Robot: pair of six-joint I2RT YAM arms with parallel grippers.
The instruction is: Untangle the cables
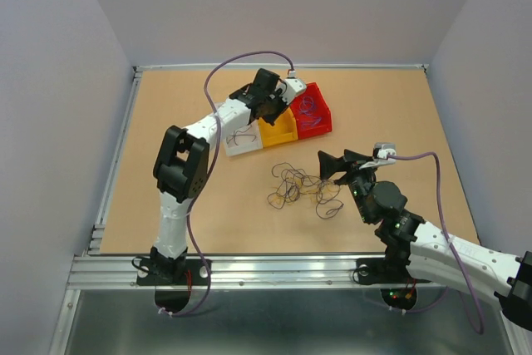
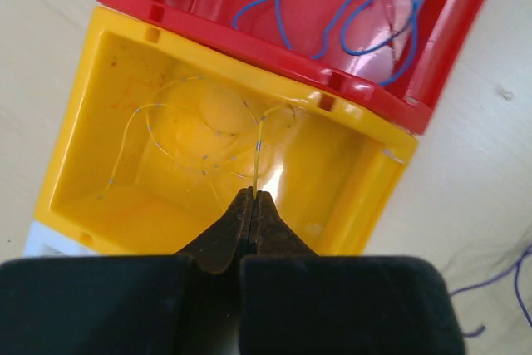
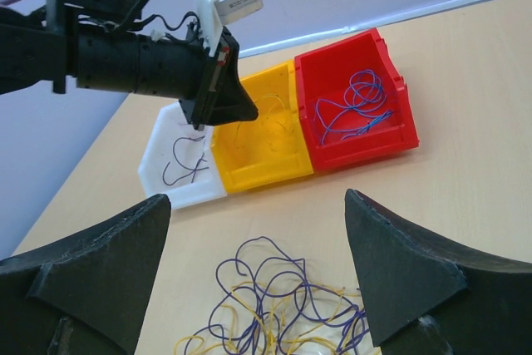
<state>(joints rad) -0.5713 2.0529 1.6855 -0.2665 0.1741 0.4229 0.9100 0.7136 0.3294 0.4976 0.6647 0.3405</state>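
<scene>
Directly above the yellow bin (image 2: 79, 139), the left end effector (image 2: 252, 199) hangs with its dark tips pressed together. A hair-thin yellow strand (image 2: 259, 151) runs right up to them; whether it is nipped or merely touching cannot be told. The rest of that strand lies in loose curls on the bin's glossy floor. The job looks like sorting by colour, with this drop nearly done. To finish it well, the tips should part low inside the walls and rise straight up, so the springy wire does not cling and get dragged over the rim.

The cables (image 1: 301, 185), a loopy knot of purple, yellow and dark wires, lie on the tan, wood-look surface (image 1: 208, 205) near the bins. The right end effector (image 3: 258, 205) hovers off to their side, well above the table, its broad matte black fingers spread wide and holding nothing. Its next pick probably goes best at the knot's edge, on one strand of one colour, lifted slowly so the loops slide free rather than tighten.

The bins are hard, shiny moulded plastic, open-topped and set touching in a row. The white bin (image 3: 199, 195) holds a dark wire, the red bin (image 3: 391, 110) blue-purple ones. Wires this thin look limp yet curly, and are likely easy to miss between blunt tips.
</scene>
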